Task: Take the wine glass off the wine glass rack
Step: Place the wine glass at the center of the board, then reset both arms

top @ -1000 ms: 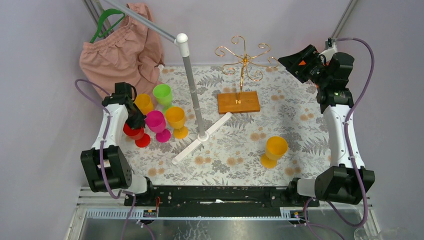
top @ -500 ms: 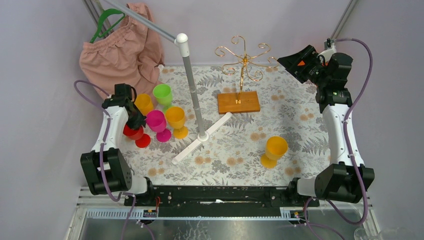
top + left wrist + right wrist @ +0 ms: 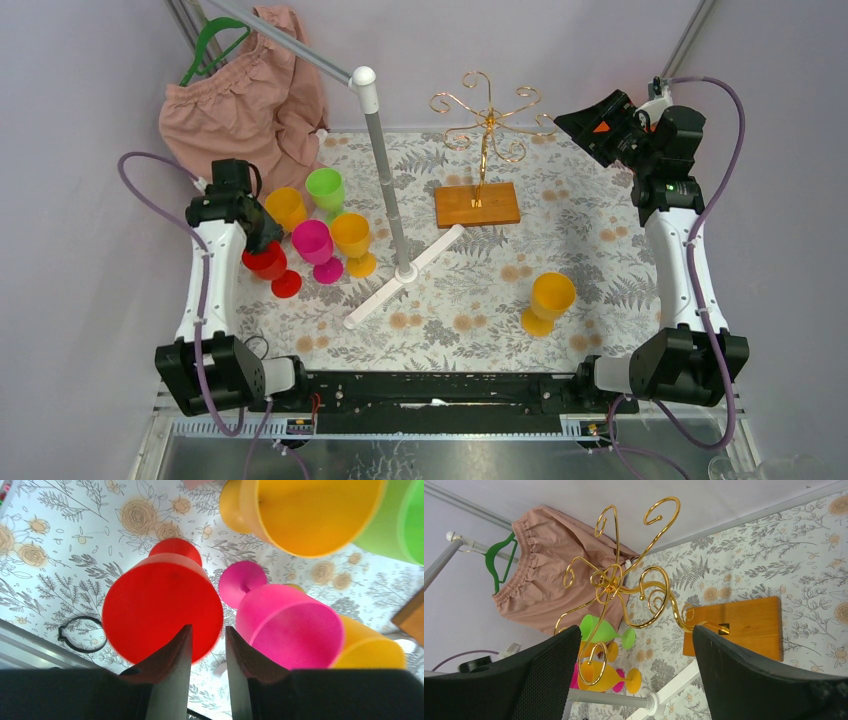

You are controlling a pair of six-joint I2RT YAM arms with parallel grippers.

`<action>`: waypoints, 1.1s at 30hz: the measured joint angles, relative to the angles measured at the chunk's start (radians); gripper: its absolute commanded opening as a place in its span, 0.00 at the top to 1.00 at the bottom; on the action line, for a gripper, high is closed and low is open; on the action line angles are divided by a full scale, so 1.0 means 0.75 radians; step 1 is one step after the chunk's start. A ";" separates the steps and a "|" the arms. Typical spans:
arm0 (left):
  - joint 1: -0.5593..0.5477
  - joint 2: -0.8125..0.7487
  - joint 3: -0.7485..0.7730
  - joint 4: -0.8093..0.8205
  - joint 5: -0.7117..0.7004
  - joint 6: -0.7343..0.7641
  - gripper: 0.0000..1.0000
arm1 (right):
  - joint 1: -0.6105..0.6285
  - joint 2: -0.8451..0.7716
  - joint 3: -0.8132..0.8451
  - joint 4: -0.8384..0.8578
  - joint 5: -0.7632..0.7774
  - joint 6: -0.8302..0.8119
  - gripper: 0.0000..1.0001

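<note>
Pincers, both arms: my right pincer (image 3: 633,630) gapes wide, facing the gold wine glass rack (image 3: 487,120) at the far middle of the worktop (image 3: 600,210). My left pincer (image 3: 207,627), fingers narrowly parted, hovers at the red glass (image 3: 160,605). An orange glass (image 3: 548,300) stands upright, well apart from the rack.

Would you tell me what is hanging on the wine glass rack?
The wine glass rack holds no glass: it shows bare in the top and right wrist views, with none of it covered.
</note>
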State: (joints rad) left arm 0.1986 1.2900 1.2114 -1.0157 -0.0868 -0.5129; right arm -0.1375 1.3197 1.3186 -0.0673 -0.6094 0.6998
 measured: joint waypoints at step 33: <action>0.000 -0.413 0.248 0.686 0.541 -0.291 0.57 | -0.001 -0.035 -0.001 -0.191 0.386 -0.166 0.00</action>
State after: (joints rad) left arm 0.1986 0.9806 1.3975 -0.5011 0.3187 -0.7311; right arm -0.1379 1.2938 1.3182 -0.2104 -0.3202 0.5755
